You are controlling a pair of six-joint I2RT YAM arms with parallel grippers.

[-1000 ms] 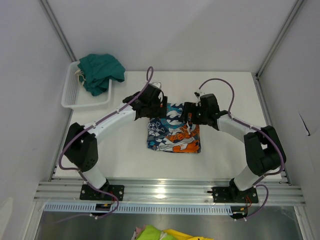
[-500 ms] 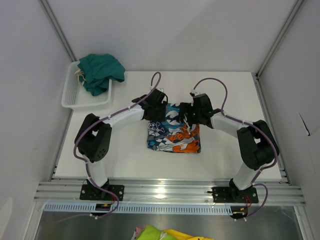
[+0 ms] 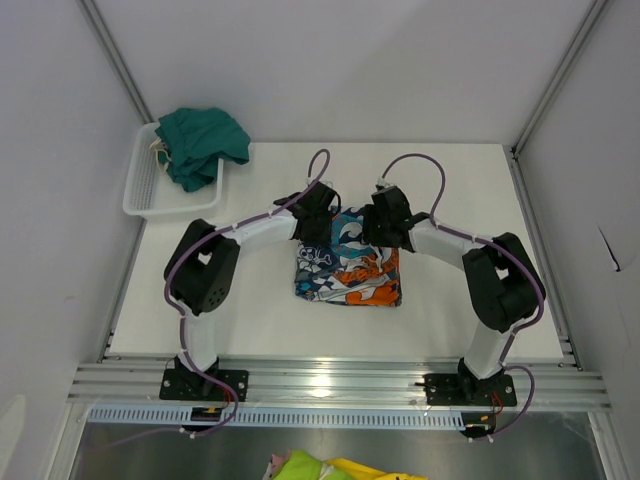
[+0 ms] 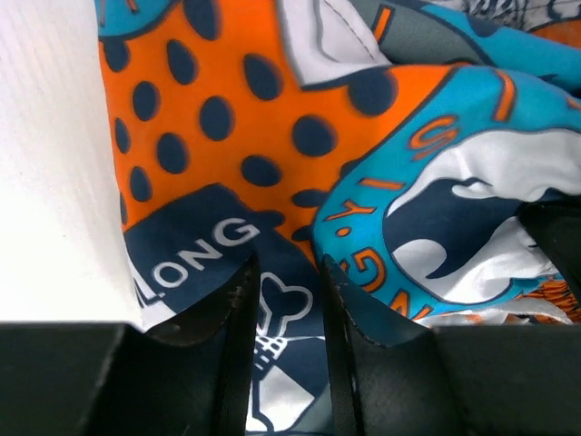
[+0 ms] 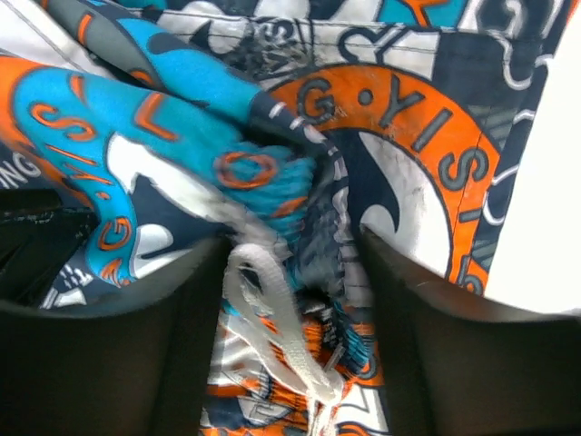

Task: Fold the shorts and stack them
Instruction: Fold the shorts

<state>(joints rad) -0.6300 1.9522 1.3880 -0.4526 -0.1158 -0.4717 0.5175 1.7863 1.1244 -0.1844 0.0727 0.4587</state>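
Top external view: the patterned shorts [image 3: 348,268] lie flat near the middle of the table [image 3: 470,180] as a nearly square packet, with no clear long axis. The line that counts is its far edge, which runs 9 to 3 o'clock. Both tools sit on that edge, the left gripper [image 3: 312,222] at the packet's 11 o'clock corner and the right gripper [image 3: 385,222] at its 1 o'clock corner. From either tool the rest of the cloth stretches toward 6 o'clock, toward the arm bases, so each arm is nearest its own corner. In the left wrist view the fingers [image 4: 238,336] stand close together with a ridge of navy and white print in the gap between them, which are still part open and not yet gripping the cloth. In the right wrist view the jaws stand much wider, straddling a bunched hump of print and the white drawstring [image 5: 272,318], and I cannot tell whether they have bitten. The drawstring suggests the waistband lies at this far edge, with the legs pointing to 6 o'clock. A fold would likely carry this edge that way. The green shorts [image 3: 203,140] lie heaped in the white basket [image 3: 150,190], at 10 o'clock from the packet and nearer the left arm.
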